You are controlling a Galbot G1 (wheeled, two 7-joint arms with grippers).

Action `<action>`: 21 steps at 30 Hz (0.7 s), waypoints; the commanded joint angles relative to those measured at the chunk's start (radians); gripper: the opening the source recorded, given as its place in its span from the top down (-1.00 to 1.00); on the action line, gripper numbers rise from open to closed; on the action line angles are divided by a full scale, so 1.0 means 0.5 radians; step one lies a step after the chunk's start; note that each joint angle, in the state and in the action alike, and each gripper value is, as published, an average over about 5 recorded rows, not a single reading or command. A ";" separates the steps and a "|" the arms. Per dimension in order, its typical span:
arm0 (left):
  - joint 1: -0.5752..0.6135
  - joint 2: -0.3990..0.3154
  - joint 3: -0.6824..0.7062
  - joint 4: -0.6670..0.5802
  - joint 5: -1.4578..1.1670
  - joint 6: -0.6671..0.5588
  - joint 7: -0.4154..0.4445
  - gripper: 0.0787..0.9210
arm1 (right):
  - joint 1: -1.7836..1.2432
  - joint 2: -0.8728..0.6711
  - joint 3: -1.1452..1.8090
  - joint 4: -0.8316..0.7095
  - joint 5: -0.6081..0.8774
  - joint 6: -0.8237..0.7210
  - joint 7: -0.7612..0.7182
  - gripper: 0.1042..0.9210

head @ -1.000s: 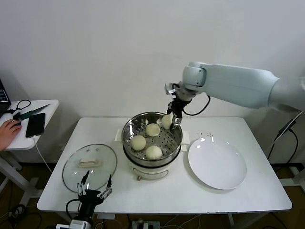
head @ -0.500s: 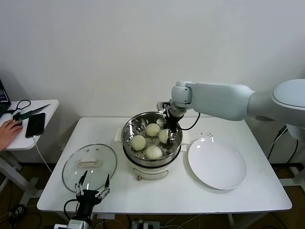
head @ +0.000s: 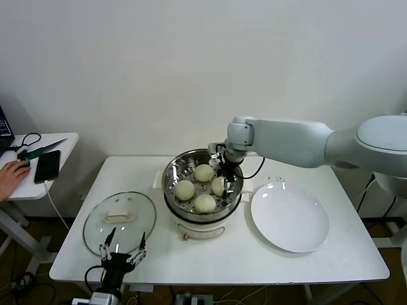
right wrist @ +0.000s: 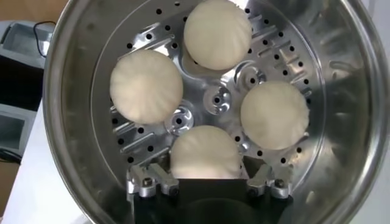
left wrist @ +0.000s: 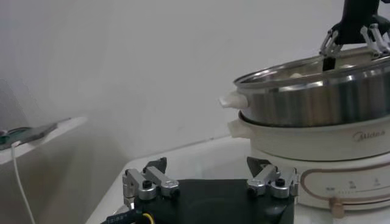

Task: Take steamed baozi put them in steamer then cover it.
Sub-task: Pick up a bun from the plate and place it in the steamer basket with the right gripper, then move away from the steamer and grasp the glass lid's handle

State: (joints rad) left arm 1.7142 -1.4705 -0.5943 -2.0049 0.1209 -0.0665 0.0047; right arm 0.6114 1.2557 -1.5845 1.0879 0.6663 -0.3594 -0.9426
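The steamer (head: pixel 170 166) stands mid-table with all four baozi on its perforated tray (right wrist: pixel 216 97): one at the back (head: pixel 203 172), one on the left (head: pixel 184 189), one at the front (head: pixel 205 203) and one on the right (head: pixel 218 185). My right gripper (head: pixel 224 173) is down inside the pot. Its open fingers (right wrist: pixel 145 181) straddle the right baozi (right wrist: pixel 205 153), which rests on the tray. The cover (head: pixel 119 219) lies flat on the table left of the steamer. My left gripper (head: pixel 124 251) is open and empty at the table's front edge, just before the cover.
A flat white plate (head: pixel 289 219) lies right of the steamer. A side table (head: pixel 38 159) at the far left holds a phone and scissors, with a person's hand on it. The steamer (left wrist: pixel 317 97) also shows in the left wrist view.
My right gripper came down from above the steamer's back rim into the pot with the fourth baozi, set it on the tray and opened. The left arm stayed put.
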 commanded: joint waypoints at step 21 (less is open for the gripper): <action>0.004 -0.008 -0.013 -0.025 0.045 -0.001 -0.005 -0.77 | -0.097 -0.774 0.613 0.326 0.345 0.515 0.478 -0.76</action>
State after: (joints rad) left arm 1.7176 -1.4734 -0.5965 -2.0174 0.1387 -0.0671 0.0030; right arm 0.6410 1.0625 -1.4430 1.1761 0.7292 -0.2581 -0.9034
